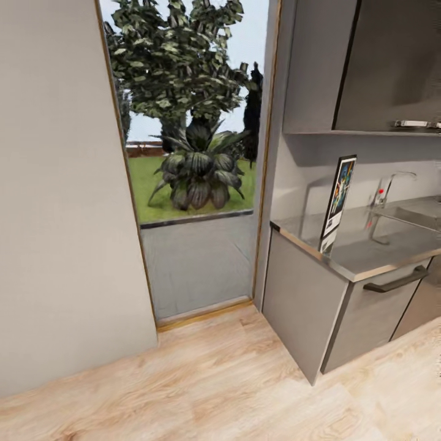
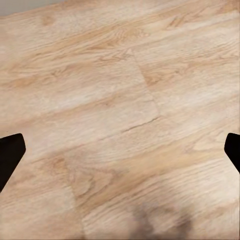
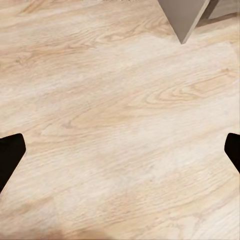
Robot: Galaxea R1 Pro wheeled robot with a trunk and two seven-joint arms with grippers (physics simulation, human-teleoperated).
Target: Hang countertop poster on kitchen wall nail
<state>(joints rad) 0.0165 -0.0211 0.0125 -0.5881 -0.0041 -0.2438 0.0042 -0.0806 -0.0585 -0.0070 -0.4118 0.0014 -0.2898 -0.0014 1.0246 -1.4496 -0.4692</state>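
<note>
The black-framed poster (image 1: 337, 202) stands upright and edge-on near the left end of the glossy grey kitchen countertop (image 1: 361, 254), its colourful face turned toward the sink. My left gripper (image 2: 120, 152) is open over bare wooden floor, dark fingertips (image 2: 10, 155) wide apart at the frame's sides. My right gripper (image 3: 120, 152) is likewise open above the floor, with a grey cabinet corner (image 3: 182, 17) ahead of it. No wall nail is visible.
A tall glass doorway (image 1: 193, 159) with garden plants behind it lies straight ahead. A plain grey wall (image 1: 61, 184) stands on the left. Grey cabinet fronts (image 1: 343, 312) with a dark handle, a sink with faucet (image 1: 395, 184) and upper cupboards stand on the right. Wooden floor (image 1: 214, 380) spreads ahead.
</note>
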